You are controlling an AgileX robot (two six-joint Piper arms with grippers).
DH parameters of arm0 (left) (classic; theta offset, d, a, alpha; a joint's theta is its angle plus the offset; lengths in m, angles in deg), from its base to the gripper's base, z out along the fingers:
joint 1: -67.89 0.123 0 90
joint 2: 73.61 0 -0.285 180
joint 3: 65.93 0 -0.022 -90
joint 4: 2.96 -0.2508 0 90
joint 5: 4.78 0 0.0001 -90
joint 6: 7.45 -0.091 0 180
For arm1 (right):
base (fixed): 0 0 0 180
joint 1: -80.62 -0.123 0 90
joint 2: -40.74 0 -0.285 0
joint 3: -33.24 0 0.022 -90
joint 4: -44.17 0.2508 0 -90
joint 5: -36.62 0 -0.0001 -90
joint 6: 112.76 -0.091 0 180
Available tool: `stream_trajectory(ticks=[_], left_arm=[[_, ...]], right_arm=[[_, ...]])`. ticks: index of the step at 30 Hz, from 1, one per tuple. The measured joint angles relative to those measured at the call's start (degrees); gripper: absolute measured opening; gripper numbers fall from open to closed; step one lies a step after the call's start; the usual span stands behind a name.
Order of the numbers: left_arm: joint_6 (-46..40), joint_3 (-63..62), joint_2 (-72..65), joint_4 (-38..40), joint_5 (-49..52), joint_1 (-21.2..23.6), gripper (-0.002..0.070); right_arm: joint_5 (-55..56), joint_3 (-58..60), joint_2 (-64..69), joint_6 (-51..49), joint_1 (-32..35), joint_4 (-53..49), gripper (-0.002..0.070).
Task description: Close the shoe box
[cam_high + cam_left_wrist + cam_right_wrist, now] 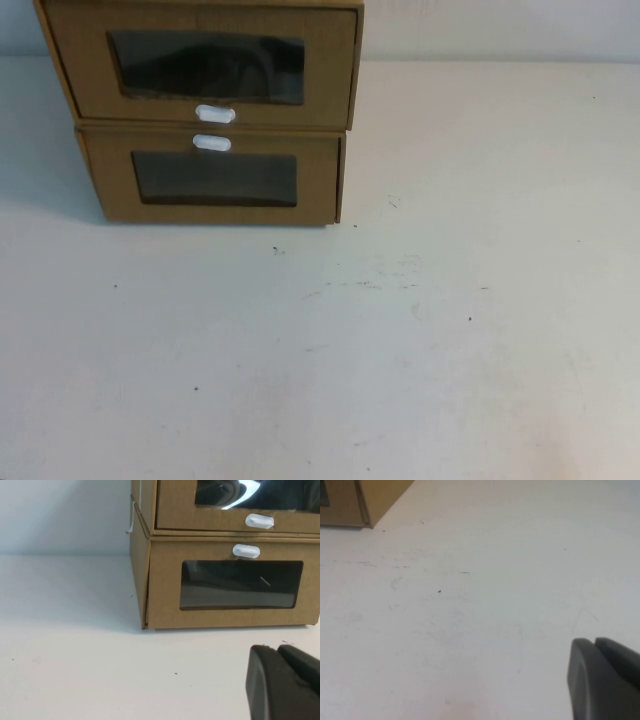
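I see the shoe box [205,65] stacked on a lower box [215,178] at the table's [400,350] far left edge. Left gripper [285,680] sits low before the stack, right gripper [605,677] over bare table — both look closed. I'd press its front squarely — not the window.

Even, soft light overhead; desk [450,350] pale and slightly washed. Faint shadow left of boxes [210,120]. Bright glare streak on upper window [245,490]. High view soft, grainy. Dark left tool [282,682] and right tool [605,677] blurred up close.
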Motion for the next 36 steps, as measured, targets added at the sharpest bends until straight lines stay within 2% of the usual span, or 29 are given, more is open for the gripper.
stream_trajectory(ticks=[19, 24, 29, 32, 36], left_arm=[[0.0, 0.0, 0.0, -0.6, 0.0, 0.0, -0.0005], [4.1, 0.0, 1.4, -11.5, -0.6, 1.3, -0.0005], [15.2, 0.0, 9.4, -24.2, 4.9, 8.7, -0.0005], [17.6, 0.0, 11.4, -27.5, 10.7, 11.1, -0.0005], [19.1, 0.0, 11.5, -29.7, 19.8, 11.4, -0.0005]], right_arm=[[-0.1, 0.0, 0.0, 0.1, 0.0, 0.1, -0.0011], [-0.1, 0.0, 0.0, 0.2, 0.0, 0.1, -0.0011], [-0.1, 0.0, 0.0, 0.2, 0.0, 0.2, -0.0011], [-0.2, 0.0, 0.0, 0.2, 0.0, 0.3, -0.0011], [-0.2, 0.0, 0.0, 0.2, 0.0, 0.3, -0.0011]])
